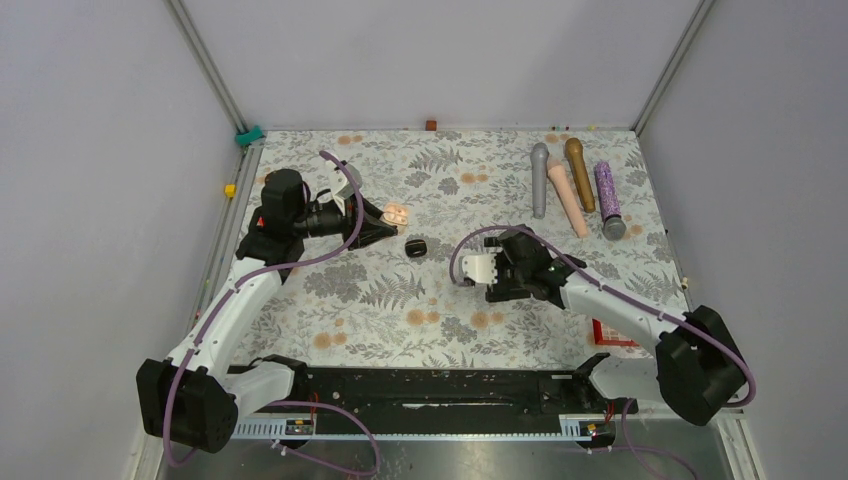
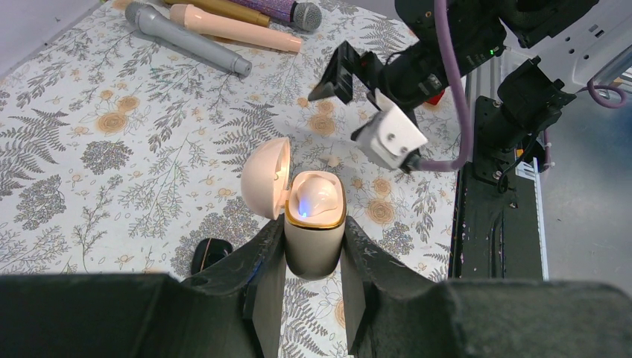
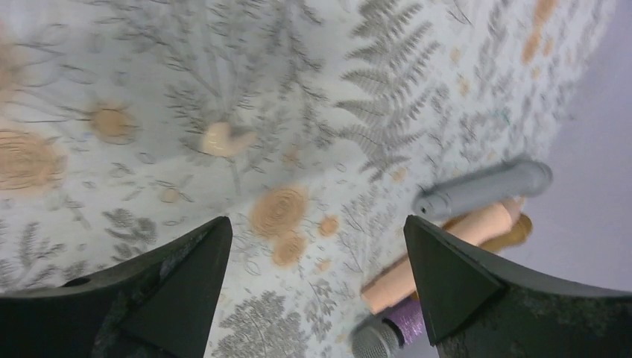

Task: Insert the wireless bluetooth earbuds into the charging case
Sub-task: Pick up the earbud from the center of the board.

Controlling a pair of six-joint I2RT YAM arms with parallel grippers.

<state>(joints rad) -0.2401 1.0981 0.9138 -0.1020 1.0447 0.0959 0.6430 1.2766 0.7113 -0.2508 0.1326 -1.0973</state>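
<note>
My left gripper (image 2: 314,227) is shut on the charging case (image 2: 314,250), a cream case with a gold rim. It holds the case upright above the cloth with the lid (image 2: 264,177) hinged open to the left. One pale earbud (image 2: 317,195) sits in the case with a blue light glowing on it. A second small cream earbud (image 3: 223,139) lies on the floral cloth; it also shows in the left wrist view (image 2: 333,160). My right gripper (image 3: 316,219) is open and empty, short of that earbud. From above, the case (image 1: 397,213) is at the left gripper (image 1: 385,225); the right gripper (image 1: 515,243) is at mid-table.
A small black oval object (image 1: 416,246) lies on the cloth between the grippers. Grey (image 1: 540,178), pale-pink (image 1: 567,195), gold (image 1: 579,172) and purple (image 1: 609,198) microphones lie at the back right. A red item (image 1: 612,332) is under the right arm. A black rail (image 1: 430,390) runs along the near edge.
</note>
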